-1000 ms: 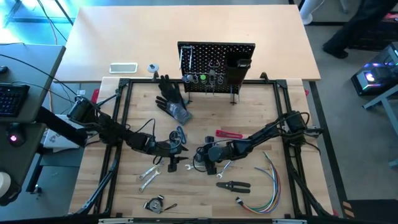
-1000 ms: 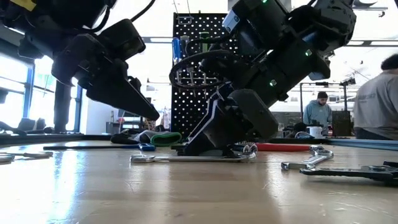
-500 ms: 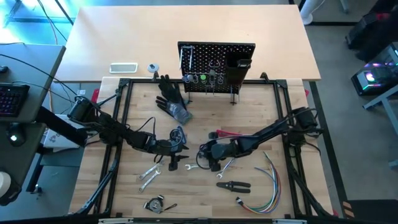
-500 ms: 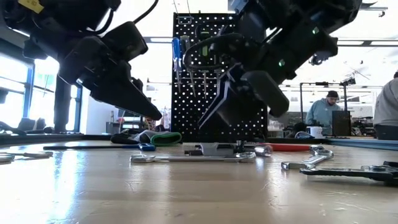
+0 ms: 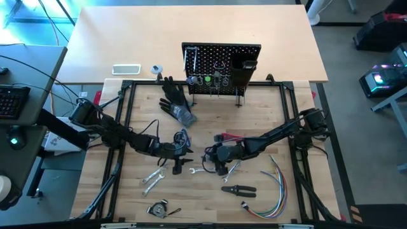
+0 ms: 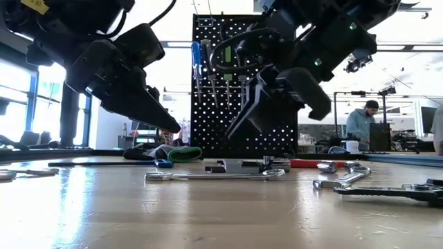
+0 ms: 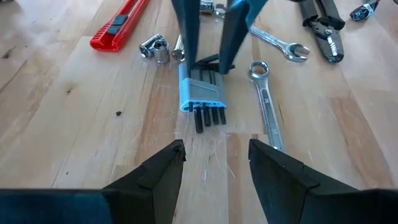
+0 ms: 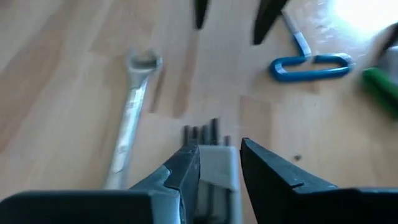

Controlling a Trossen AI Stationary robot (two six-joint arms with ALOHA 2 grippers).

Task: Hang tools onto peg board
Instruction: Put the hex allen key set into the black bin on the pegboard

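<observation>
Two tools flanked the grey hex-key set (image 7: 204, 98) on the counter (image 5: 254, 197): left tool (image 5: 185, 152) released, right tool (image 8: 219, 163) raised above it, clear of it.

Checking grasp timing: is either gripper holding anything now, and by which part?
Left gripper holds nothing. Right gripper is raised clear above the grey holder of the hex key set, which lies on the table; this gripper holds nothing either.

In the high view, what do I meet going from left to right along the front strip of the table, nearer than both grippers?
Silver wrenches → black-handled pliers → bundle of coloured wires. The tape measure overlaps the wrenches, so it is left out.
</observation>
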